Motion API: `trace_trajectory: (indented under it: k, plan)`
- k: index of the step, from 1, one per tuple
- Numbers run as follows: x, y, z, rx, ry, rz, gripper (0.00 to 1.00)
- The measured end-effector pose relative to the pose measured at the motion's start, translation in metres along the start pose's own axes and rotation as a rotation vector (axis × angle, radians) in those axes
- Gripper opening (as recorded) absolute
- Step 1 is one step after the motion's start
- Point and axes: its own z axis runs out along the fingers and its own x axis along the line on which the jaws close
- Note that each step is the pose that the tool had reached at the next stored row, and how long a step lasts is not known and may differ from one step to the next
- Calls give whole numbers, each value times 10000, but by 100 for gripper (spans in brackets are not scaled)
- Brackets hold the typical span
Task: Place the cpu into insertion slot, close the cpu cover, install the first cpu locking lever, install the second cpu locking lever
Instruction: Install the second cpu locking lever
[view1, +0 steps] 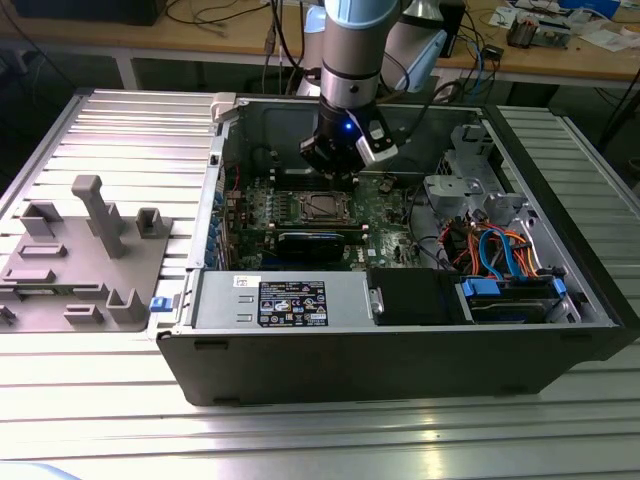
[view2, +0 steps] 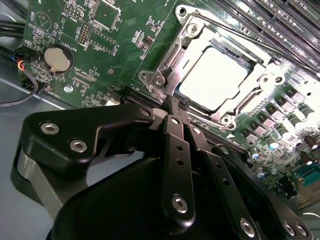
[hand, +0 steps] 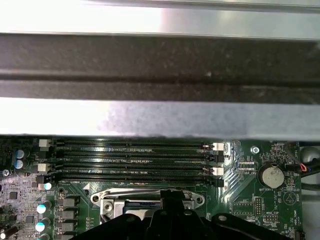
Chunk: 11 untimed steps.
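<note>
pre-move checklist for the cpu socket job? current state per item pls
1. cpu seated in the insertion slot: ok, its silver top lies flat inside the frame.
2. cpu cover closed over the chip: ok, it looks to lie flat around the cpu in the second wrist view.
3. Locking levers latched: cannot tell; a wire lever runs along one side of the socket, its hook end is unclear.
4. gripper position: ok, fingertips together at the socket's edge near the corner screw.
5. Gripper carrying anything: ok, nothing seen between the fingertips.
6. Arm inside the computer case: ok, above the motherboard.
</note>
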Motion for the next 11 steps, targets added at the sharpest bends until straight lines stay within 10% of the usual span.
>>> trace_trajectory:
  k: [11]
  plan:
    - [-2,10,-108,-2,-1,0,11]
